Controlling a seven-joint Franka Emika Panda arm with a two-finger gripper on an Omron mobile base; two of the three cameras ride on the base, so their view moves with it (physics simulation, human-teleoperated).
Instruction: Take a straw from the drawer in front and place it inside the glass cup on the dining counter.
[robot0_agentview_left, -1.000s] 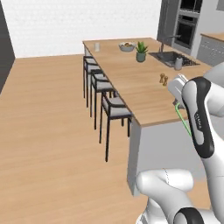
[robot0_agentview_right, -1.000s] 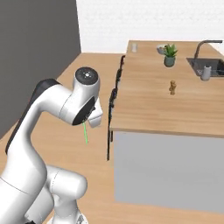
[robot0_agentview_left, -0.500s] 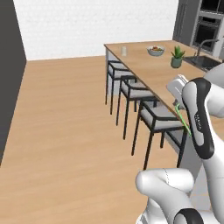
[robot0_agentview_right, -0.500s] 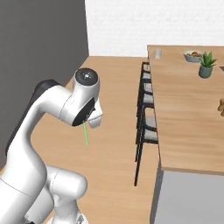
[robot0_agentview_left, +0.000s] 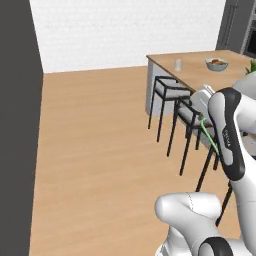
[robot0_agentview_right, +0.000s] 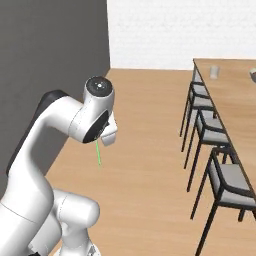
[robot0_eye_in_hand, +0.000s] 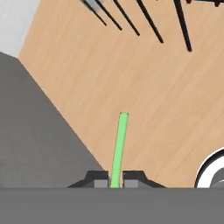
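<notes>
One green straw (robot0_eye_in_hand: 119, 148) is pinched between the closed fingers (robot0_eye_in_hand: 116, 178), carried over the wooden floor. The carrying step is underway; next it must reach the glass cup (robot0_agentview_left: 178, 64) on the table (robot0_agentview_left: 200, 75), well apart.

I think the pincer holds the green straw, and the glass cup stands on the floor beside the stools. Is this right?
Only the cup's place is wrong. The pincer does hold the straw, but the glass cup stands on top of the dining counter, near its far end, as the left base view shows.
</notes>
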